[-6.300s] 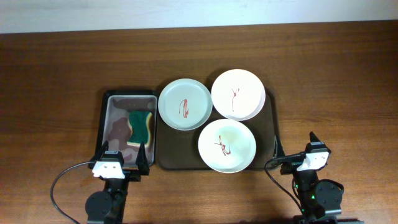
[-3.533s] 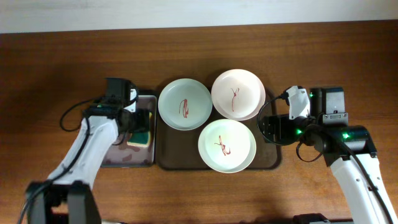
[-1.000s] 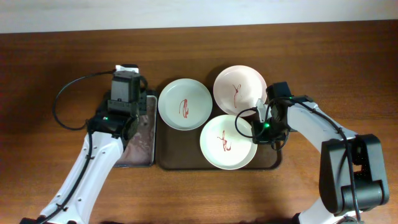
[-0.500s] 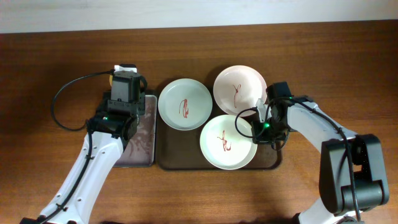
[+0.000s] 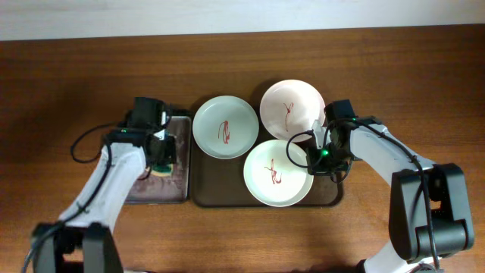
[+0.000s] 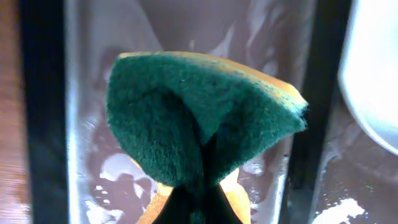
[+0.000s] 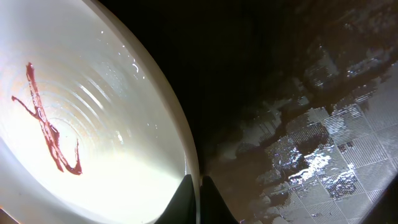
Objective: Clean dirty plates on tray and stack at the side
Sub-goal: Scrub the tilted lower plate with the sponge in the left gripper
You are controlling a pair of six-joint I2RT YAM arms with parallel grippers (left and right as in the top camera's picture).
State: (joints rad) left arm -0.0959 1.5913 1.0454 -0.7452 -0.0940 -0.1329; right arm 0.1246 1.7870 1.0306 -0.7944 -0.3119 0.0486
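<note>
Nothing is cleaned or stacked yet: all three plates [image 5: 225, 127] lie red-smeared on the tray [image 5: 220, 193], the left tool [image 6: 199, 202] clenches the sponge [image 6: 199, 118] over the small black tray [image 6: 43, 124], and the right tool [image 7: 198, 193] pinches the nearest plate [image 7: 93, 124] by its rim.

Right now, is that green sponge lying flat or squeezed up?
Squeezed up. The left gripper pinches the sponge so its green face buckles into a fold, over the small tray.

Green-and-yellow sponge [image 6: 199, 118] — coarse, fibrous scouring face; round white red-smeared plate [image 7: 99, 155] glossy and smooth; dark brown rectangular tray [image 7: 323, 143] — wet-sheened, finely textured.
</note>
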